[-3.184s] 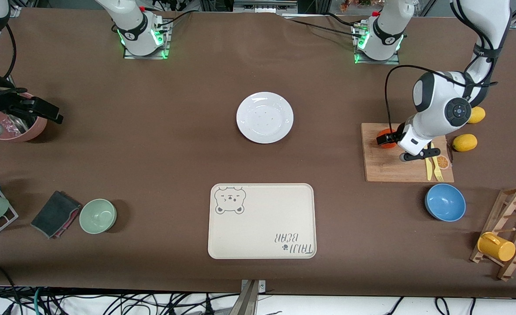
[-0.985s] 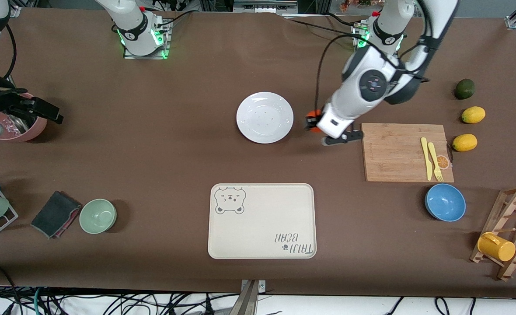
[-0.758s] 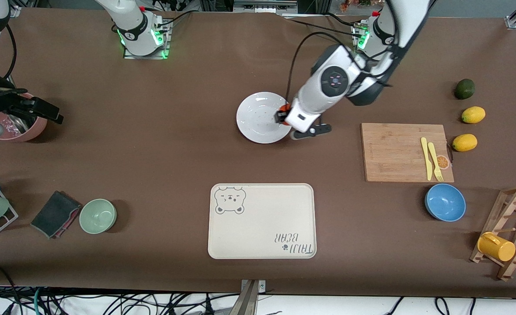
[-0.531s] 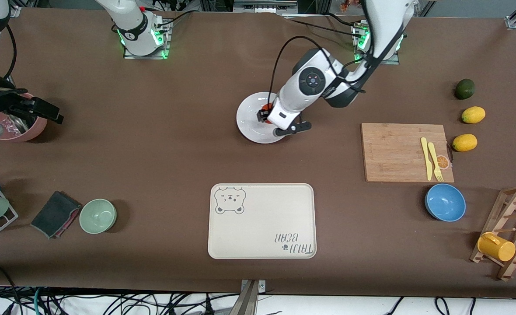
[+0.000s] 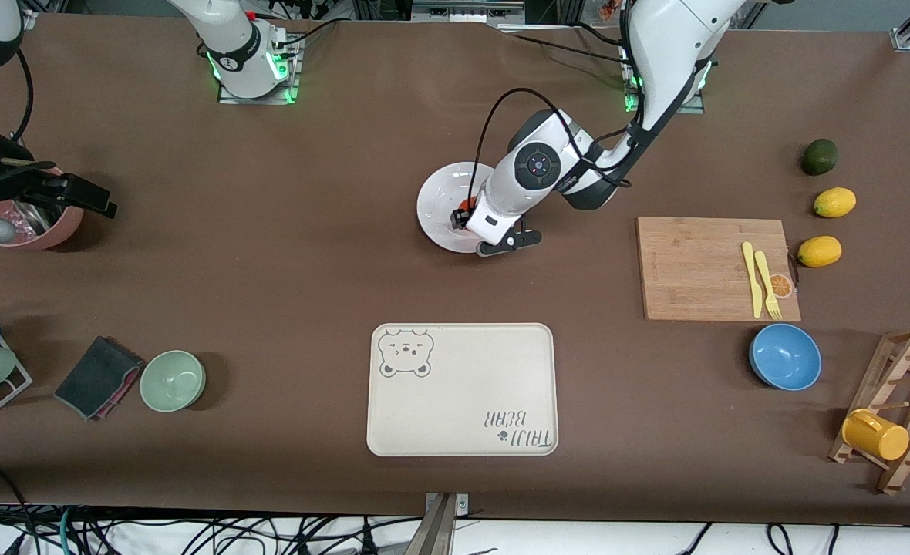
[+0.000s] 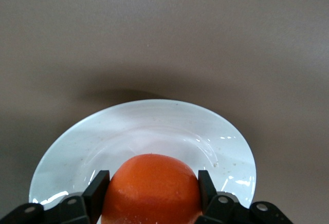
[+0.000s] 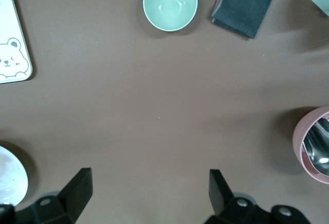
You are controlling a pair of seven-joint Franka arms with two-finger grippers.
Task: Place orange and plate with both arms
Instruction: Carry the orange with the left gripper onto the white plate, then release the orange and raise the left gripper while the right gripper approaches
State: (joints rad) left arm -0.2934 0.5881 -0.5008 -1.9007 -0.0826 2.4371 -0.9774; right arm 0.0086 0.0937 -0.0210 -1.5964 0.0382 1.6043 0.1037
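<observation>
Over the plate, left gripper clamps the orange; next, lower and release. Right gripper waits, fingers wide, above bare table near the pink pot.

A cream tray (with a bear print) lies nearest the front camera; 2 lemons and 1 avocado sit beside the cutting board.

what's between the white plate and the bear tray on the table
Nothing: in the front view only bare brown table lies between the plate and the bear tray.
</observation>
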